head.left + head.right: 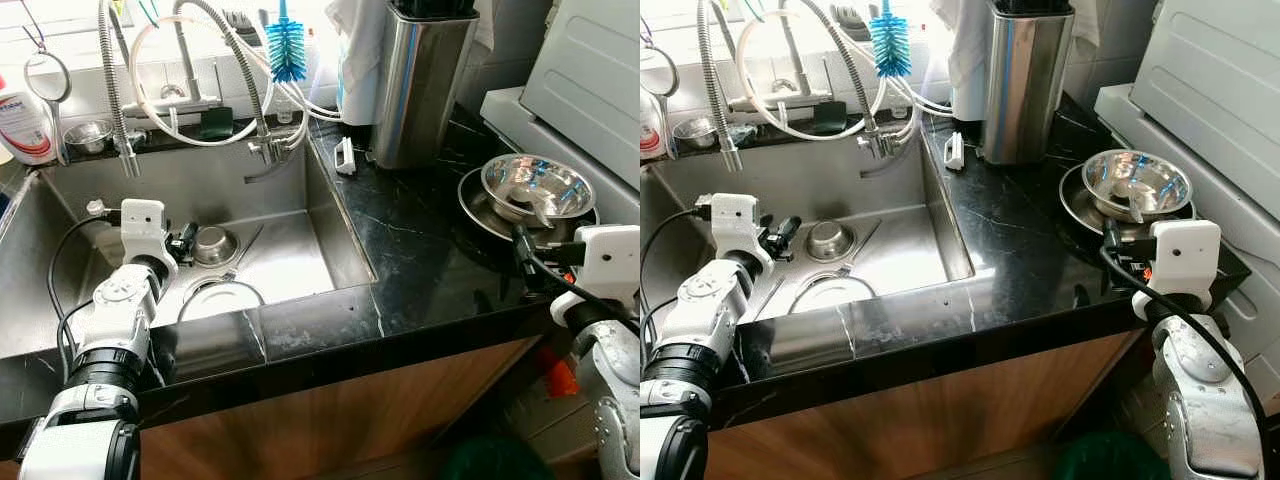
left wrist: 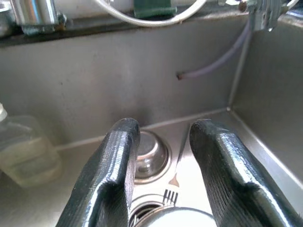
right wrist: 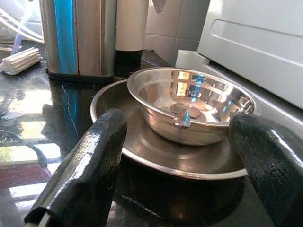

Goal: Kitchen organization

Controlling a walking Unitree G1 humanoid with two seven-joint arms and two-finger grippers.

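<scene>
Head stereo downward; wrists close.

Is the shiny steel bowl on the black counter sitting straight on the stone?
No, the shiny steel bowl sits inside a wider, shallow steel plate, just beyond the open right hand.

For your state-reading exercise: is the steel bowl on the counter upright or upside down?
Upright. The steel bowl sits on a steel plate with its opening upward; a spoon lies inside.

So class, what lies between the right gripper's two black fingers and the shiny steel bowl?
In the right wrist view, the near rim of the steel plate under the steel bowl lies before the right gripper.
</scene>
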